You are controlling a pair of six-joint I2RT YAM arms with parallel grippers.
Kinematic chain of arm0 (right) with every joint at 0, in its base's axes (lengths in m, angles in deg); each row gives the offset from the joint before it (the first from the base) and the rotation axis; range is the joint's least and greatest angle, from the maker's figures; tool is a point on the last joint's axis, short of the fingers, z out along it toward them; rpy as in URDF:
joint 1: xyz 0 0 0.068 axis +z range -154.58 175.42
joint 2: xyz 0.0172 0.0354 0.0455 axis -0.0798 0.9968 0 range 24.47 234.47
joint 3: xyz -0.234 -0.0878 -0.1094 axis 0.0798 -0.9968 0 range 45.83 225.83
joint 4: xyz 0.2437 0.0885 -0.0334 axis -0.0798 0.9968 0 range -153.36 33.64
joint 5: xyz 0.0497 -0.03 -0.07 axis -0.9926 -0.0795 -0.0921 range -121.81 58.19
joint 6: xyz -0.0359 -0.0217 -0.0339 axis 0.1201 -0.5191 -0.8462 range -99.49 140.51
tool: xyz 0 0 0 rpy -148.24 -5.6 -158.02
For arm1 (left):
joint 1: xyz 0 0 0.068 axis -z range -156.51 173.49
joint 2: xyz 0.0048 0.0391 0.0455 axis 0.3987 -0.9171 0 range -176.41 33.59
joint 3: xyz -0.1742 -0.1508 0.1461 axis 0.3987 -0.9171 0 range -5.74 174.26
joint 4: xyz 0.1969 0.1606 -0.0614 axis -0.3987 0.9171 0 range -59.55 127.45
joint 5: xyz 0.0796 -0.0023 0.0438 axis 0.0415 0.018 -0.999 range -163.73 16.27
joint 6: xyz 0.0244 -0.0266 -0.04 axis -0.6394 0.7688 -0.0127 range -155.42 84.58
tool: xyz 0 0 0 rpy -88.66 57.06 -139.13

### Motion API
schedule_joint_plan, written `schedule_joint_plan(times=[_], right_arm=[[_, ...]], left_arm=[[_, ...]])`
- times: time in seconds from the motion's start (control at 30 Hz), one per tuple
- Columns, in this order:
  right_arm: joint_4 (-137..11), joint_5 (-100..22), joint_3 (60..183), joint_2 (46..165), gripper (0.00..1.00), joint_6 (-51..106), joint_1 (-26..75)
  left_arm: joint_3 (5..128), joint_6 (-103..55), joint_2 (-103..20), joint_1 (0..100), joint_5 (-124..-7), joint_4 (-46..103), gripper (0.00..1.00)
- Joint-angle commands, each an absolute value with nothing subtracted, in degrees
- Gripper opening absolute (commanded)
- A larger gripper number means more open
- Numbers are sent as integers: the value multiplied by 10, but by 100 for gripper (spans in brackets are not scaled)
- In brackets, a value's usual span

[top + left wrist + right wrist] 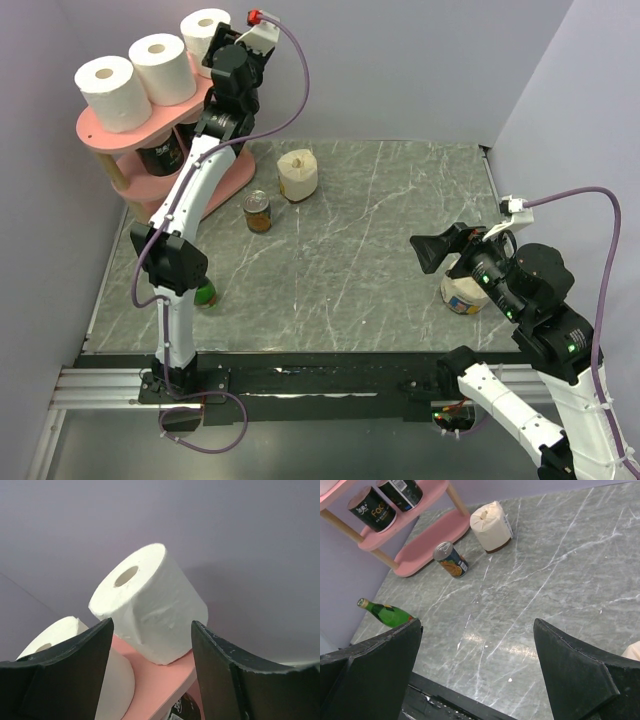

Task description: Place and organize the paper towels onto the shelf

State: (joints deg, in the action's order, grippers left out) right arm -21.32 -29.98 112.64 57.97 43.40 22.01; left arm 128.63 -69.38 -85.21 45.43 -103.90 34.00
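Paper towels [163, 68]: three on the top board of the shelf [100, 135]; both tools hold nothing.
Shelf stands at ten o'clock on the table [380, 230]. Three white rolls sit upright in a row along its top tier, cores up. Left gripper [151, 625] is level with the roll at the row's two o'clock end, fingers spread to either side and clear of the paper. Right gripper [477, 622] hangs at four o'clock over the table, jaws spread wide, nothing between them. Can [259, 212] and cream wrapped bundle [297, 175] stand near the shelf's foot.
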Motion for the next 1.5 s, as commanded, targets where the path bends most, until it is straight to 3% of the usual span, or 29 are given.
schedule_joint_plan(times=[0.0,0.3,1.07,1.47], right_arm=[[-220,-308,1147,562,100,437,219],[-228,-315,1143,568,100,439,219],[-170,-327,1241,624,99,442,220],[-181,-342,1251,645,100,454,220]], left_arm=[[1315,-708,-841,453,-1033,292,69],[1259,-691,-808,466,-1012,283,69],[1314,-715,-921,475,-1013,164,66],[1279,-707,-892,438,-1023,161,65]])
